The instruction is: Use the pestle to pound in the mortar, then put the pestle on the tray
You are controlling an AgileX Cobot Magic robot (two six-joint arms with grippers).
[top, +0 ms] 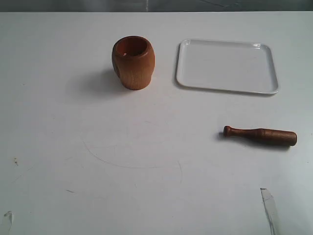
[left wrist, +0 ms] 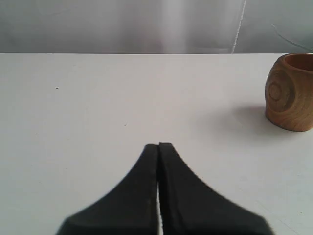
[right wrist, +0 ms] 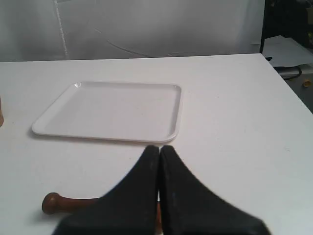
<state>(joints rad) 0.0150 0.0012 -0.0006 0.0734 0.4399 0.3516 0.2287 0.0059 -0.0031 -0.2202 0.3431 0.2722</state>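
since nothing is grasped yet, my left jaws and right jaws are both pressed together, empty. the pestle (top: 261,136) lies flat on the counter (top: 98,161) near my right jaws, so that arm should fetch it; the mortar (top: 133,62) stands upright beside the tray (top: 227,66).

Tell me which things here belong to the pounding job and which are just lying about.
For the job: mortar, pestle, tray.
Just lying about: a pale sheet and some dark equipment, both past the edge of the table.
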